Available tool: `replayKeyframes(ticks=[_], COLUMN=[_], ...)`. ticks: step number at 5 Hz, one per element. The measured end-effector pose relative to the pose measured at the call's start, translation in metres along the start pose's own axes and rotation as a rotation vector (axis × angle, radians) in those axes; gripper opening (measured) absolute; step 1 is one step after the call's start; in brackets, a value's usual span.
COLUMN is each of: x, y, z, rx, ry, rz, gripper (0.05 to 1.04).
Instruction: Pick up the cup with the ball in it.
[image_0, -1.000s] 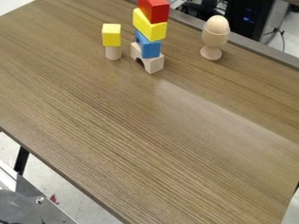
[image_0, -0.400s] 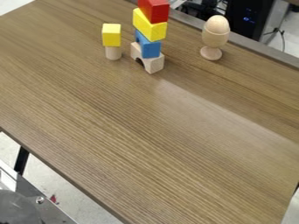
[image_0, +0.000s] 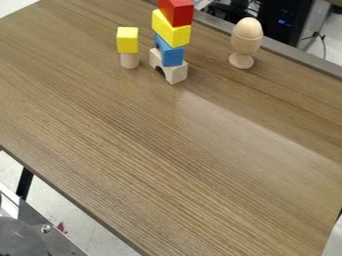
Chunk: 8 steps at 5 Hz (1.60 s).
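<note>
A pale wooden cup (image_0: 245, 45) on a short round foot stands upright near the table's back edge, right of centre. An egg-shaped wooden ball (image_0: 248, 27) rests in it, its rounded top rising above the rim.
Left of the cup is a tower of a red block (image_0: 176, 12), a yellow block (image_0: 171, 31), a blue block (image_0: 169, 52) and a wooden arch (image_0: 172, 71). Further left, a yellow cube (image_0: 127, 40) tops a wooden cylinder (image_0: 129, 60). All stand on the brown table (image_0: 167, 150).
At the lower left, the grey rounded part beyond the table's edge has shifted slightly. The cup, ball and blocks have not moved.
</note>
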<state>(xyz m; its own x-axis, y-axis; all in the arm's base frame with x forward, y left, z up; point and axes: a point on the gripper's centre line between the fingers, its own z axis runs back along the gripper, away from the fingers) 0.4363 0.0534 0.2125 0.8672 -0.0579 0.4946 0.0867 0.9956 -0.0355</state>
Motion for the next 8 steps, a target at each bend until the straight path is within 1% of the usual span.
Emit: replayKeyframes(ticks=[1,2,3,4,5,6,7,8], x=[0.003,-0.001,0.000,-0.005,-0.007,-0.008,-0.013,-0.012], y=[-0.003,-0.001,-0.007,-0.016,-0.024,-0.028,-0.032,-0.036], z=[-0.019,-0.048,-0.058,-0.081,-0.094,-0.100,-0.108,-0.107], rx=[-0.022,-0.015,-0.047,-0.085,-0.102,-0.113,-0.132,-0.137], ry=[-0.004,0.021,0.012,0.038,0.060,0.068,0.088,0.093], rz=[-0.068,-0.067,-0.056,-0.048,-0.053,-0.050,-0.045,-0.047], gripper=[1.000,1.000,1.000,1.000,1.000,1.000,1.000,1.000])
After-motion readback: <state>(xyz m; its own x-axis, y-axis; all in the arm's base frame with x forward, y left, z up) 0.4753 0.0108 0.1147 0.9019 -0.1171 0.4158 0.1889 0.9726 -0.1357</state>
